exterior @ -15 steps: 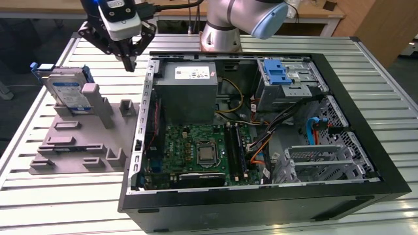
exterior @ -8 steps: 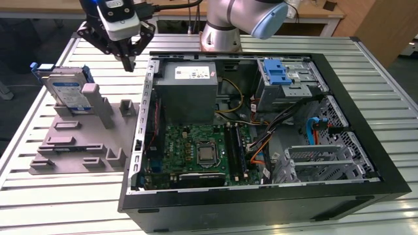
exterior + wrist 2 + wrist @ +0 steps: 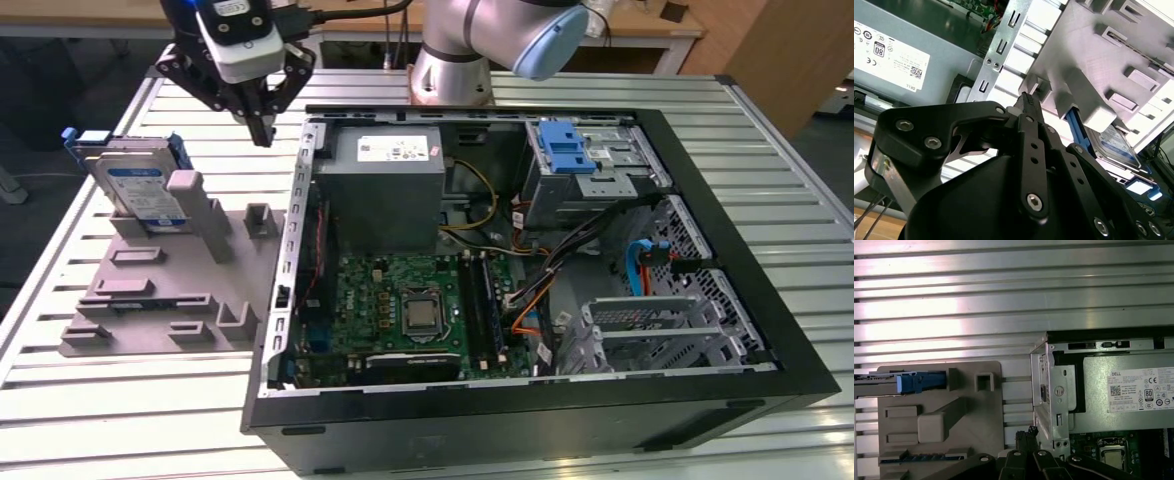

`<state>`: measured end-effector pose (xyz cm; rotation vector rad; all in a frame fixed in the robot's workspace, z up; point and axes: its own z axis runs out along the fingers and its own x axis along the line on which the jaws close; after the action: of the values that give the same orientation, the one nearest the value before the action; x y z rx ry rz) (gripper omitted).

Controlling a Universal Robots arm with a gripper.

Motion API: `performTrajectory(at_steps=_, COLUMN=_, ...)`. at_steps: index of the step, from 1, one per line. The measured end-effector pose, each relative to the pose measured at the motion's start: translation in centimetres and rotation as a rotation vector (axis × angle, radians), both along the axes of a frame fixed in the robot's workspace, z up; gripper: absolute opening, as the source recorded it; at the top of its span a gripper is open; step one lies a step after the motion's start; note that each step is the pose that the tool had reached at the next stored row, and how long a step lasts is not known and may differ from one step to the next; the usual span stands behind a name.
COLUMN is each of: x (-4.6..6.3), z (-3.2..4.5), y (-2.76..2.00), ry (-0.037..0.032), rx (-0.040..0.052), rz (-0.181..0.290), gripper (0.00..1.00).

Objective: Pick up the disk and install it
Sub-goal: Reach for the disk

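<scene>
The disk (image 3: 139, 188) stands on edge in a slot at the far end of the grey holder plate (image 3: 147, 300), on the exterior view's left; its white-and-blue label faces forward inside a blue carrier. My gripper (image 3: 262, 132) hangs above the table between the holder and the open computer case (image 3: 694, 250), to the right of the disk and apart from it. Its fingers meet at the tip with nothing between them. In the first wrist view the disk (image 3: 884, 382) shows edge-on, with the gripper (image 3: 1028, 433) beside the case wall. The second wrist view has the disk (image 3: 1114, 145) beyond the gripper (image 3: 1026, 101).
The case lies open with a motherboard (image 3: 407, 305), cables, a grey power supply box (image 3: 387, 170) with a white sticker and a drive cage with a blue latch (image 3: 567, 150). The holder plate carries several raised blocks. The slatted metal table (image 3: 120, 400) extends around both.
</scene>
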<state>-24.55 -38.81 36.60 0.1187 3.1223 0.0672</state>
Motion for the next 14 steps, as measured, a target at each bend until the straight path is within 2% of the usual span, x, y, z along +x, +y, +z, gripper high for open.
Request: performTrajectory(at_steps=14, x=-0.55, z=0.00, y=0.01, ry=0.0000, rx=0.0000, rz=0.000, gripper=0.11)
